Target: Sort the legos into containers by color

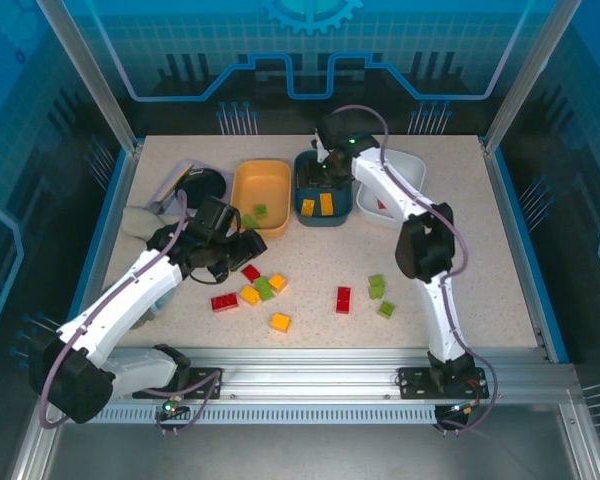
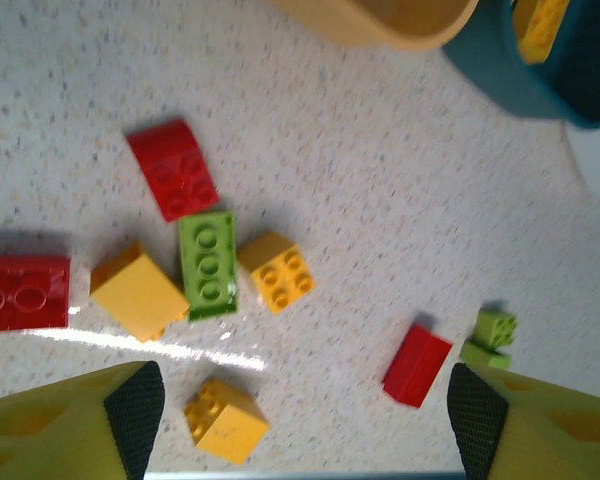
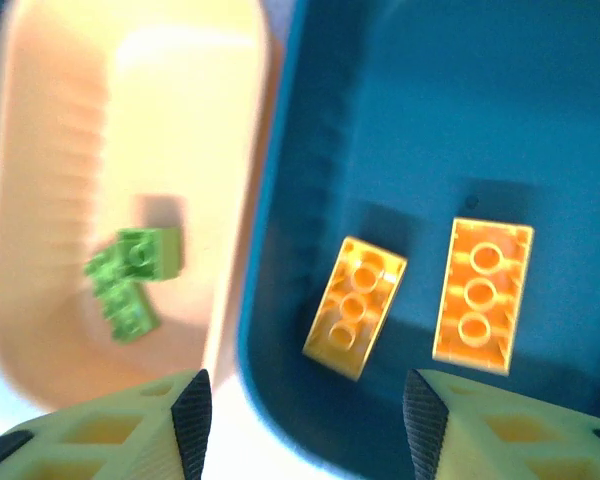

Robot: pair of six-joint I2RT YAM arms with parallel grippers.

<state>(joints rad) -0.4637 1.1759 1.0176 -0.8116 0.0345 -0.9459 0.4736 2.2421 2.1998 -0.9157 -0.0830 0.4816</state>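
Tubs stand in a row along the far side of a speckled table [image 1: 480, 250]. From left to right we see an orange tub [image 1: 265, 183], a dark teal tub [image 1: 302, 195] and a white tub [image 1: 412, 165], each just beside the next. Green legos [image 1: 255, 215] lie in the orange tub, two yellow-orange legos [image 1: 326, 203] lie flat with hollow undersides up in the dark teal tub, and a red lego [image 1: 380, 207] lies in the white tub. The right gripper [image 3: 308, 415] hangs over the dark teal tub, with the yellow-orange pair beneath it; its jaws stand partly apart and hold nothing. Nearer to us, loose legos [image 1: 264, 288] are scattered on the table: a cluster of red, green and yellow ones left of the middle, and a lone red brick [image 1: 343, 299] with light green bricks [image 1: 376, 286] to its right. The left gripper [image 2: 305, 420] hovers over the left cluster, its jaws spread wide and empty, with a yellow brick [image 2: 225, 420] on the table beneath the gap. A round black frying pan sits left of the orange tub.
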